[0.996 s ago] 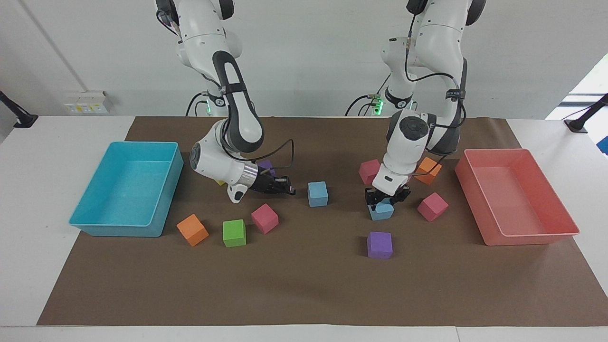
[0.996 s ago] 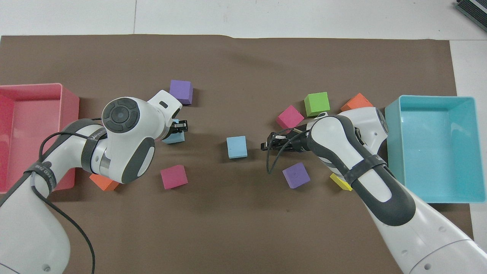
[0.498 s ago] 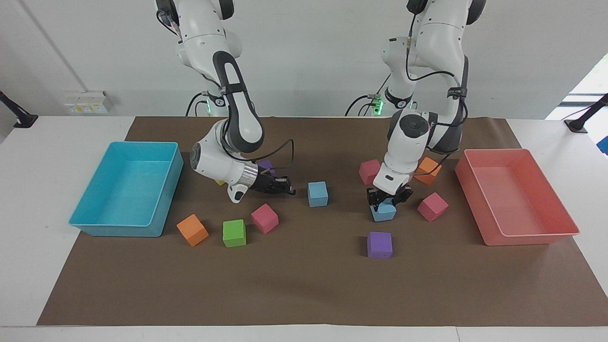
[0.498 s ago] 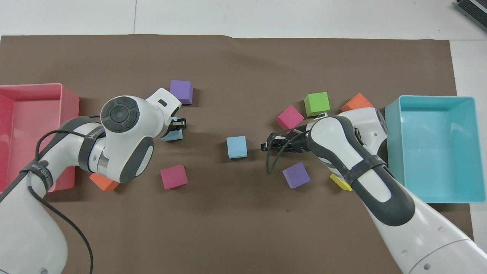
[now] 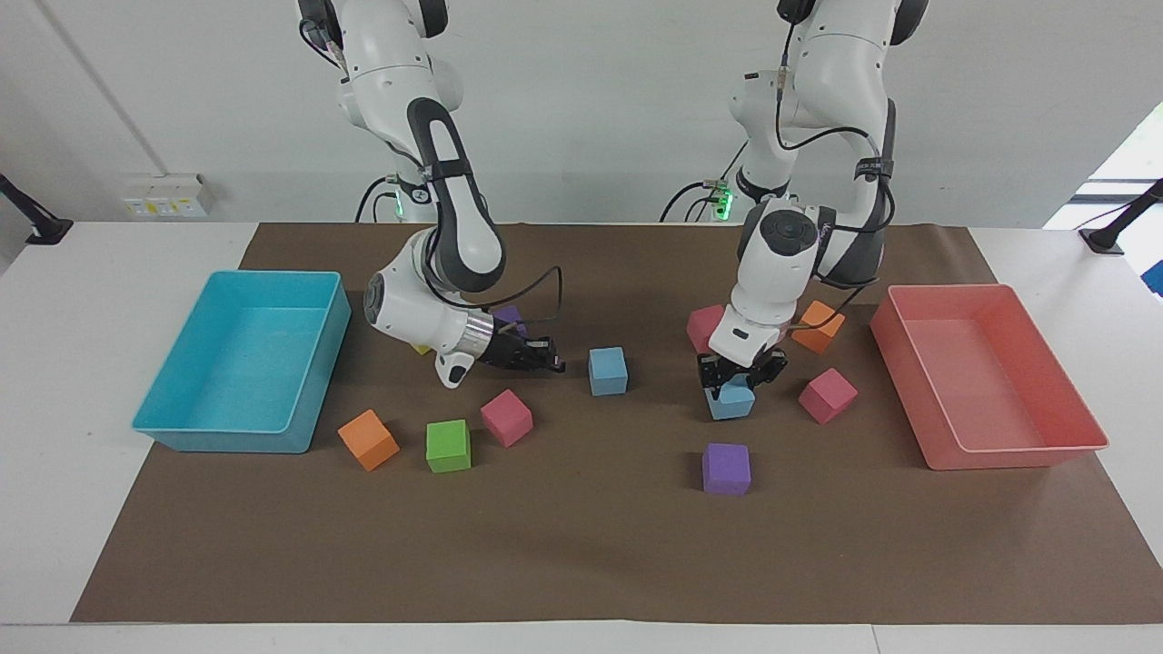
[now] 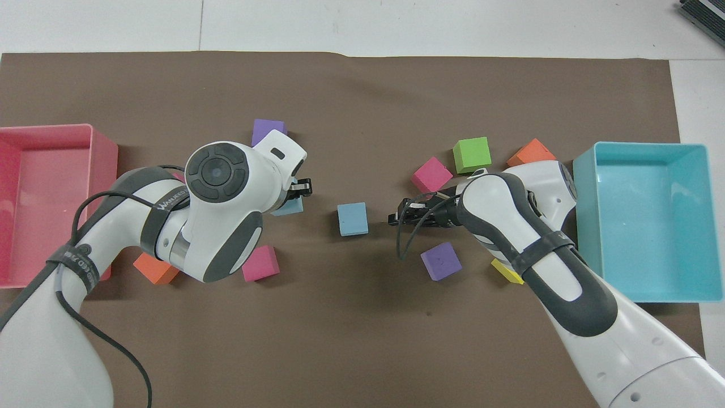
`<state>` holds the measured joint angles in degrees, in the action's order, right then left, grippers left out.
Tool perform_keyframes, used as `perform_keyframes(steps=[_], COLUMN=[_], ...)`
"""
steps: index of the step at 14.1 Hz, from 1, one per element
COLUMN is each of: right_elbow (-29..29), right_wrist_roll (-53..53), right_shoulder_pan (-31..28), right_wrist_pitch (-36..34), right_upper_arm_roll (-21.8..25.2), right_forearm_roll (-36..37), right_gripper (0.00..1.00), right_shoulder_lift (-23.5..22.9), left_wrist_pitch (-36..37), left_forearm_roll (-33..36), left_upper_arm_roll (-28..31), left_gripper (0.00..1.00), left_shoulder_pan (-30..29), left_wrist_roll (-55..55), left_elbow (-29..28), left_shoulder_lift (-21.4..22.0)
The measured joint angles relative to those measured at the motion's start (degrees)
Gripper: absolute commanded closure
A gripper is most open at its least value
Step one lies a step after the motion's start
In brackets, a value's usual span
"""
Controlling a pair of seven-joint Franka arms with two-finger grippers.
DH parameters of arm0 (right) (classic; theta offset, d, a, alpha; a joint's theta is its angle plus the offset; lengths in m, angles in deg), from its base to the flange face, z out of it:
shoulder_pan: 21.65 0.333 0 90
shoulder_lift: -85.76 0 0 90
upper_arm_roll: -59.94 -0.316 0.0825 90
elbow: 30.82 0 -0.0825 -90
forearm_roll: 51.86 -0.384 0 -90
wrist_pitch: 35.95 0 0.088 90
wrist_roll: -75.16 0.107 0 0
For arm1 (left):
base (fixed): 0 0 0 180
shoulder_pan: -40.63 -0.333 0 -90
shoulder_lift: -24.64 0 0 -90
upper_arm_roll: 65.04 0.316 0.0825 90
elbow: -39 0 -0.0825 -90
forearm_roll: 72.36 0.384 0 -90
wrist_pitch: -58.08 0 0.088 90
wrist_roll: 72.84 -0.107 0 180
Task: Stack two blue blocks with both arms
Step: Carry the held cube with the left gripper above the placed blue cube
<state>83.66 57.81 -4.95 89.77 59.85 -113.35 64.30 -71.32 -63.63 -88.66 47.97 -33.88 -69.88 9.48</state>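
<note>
Held blue block [image 5: 730,399]: centre-right of the facing frame, clamped in the left tool [image 5: 732,379]. Free blue block [image 5: 608,371]: on the table at frame centre, between both tools. Right tool [image 5: 548,360]: shut, empty, beside it.

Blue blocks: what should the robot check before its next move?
1. Left gripper shut on the held blue block: ok.
2. Other blue block sits flat on the mat, top bare: ok.
3. Right gripper shut, empty, beside the other blue block and not over it: ok.
4. Held blue block lifted off the mat: ok.
5. Held blue block over the other blue block: not ok.
</note>
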Motion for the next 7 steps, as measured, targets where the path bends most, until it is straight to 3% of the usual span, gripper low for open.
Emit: perform_keyframes(steps=[4, 7], right_elbow=[0.0, 0.0], right_wrist_roll=[0.0, 0.0], right_shoulder_pan=[0.0, 0.0], right_wrist_pitch=[0.0, 0.0], right_upper_arm_roll=[0.0, 0.0], right_forearm_roll=[0.0, 0.0], right_gripper=[1.00, 1.00], right_shoulder_lift=[0.0, 0.0], left_wrist_pitch=[1.1, 5.3], left_forearm_roll=[1.5, 2.9], left_upper_arm_roll=[-5.1, -6.8], left_gripper=[1.00, 1.00], left_shoulder_pan=[-0.1, -0.1], left_wrist_roll=[6.3, 6.6], left_elbow=[1.7, 6.7], left_shoulder_lift=[-0.1, -1.9])
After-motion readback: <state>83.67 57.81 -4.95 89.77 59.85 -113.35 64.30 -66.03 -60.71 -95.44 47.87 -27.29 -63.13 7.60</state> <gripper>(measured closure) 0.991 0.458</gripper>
